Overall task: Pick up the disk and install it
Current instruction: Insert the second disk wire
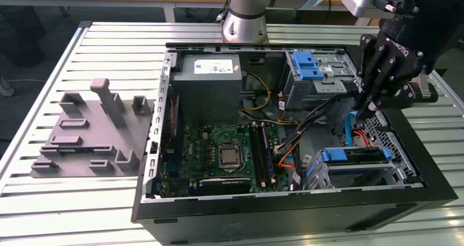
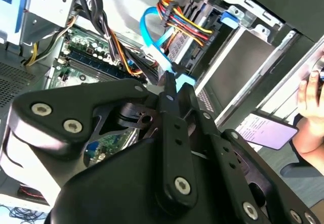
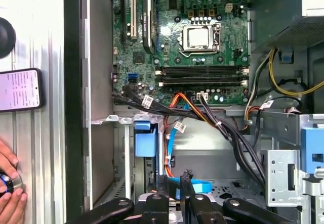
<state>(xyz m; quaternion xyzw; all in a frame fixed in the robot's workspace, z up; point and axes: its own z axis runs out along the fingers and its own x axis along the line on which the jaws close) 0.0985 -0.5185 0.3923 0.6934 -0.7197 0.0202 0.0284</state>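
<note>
The disk (image 1: 355,155) lies seated in the drive bay at the near corner of the open computer case, on the exterior view's right, its blue bracket (image 3: 144,142) facing the motherboard. My black gripper (image 1: 368,109) hangs just above and behind that bay, pointing down into the case. Its fingers are pressed together on the end of a light blue data cable (image 1: 352,127). In both wrist views the cable (image 2: 152,29) (image 3: 200,186) meets my gripper (image 2: 171,80) (image 3: 175,179) at the tips. The disk's blue bracket (image 2: 230,17) sits beyond, beside red and yellow wires.
A silver cage with a blue latch (image 1: 313,67) and a grey power supply box (image 1: 208,79) fill the case's far side, with the motherboard (image 1: 225,153) in front of the power supply. A grey fixture (image 1: 91,132) lies on the exterior view's left. A person's hand (image 3: 9,183) and phone (image 3: 20,90) rest beside the case.
</note>
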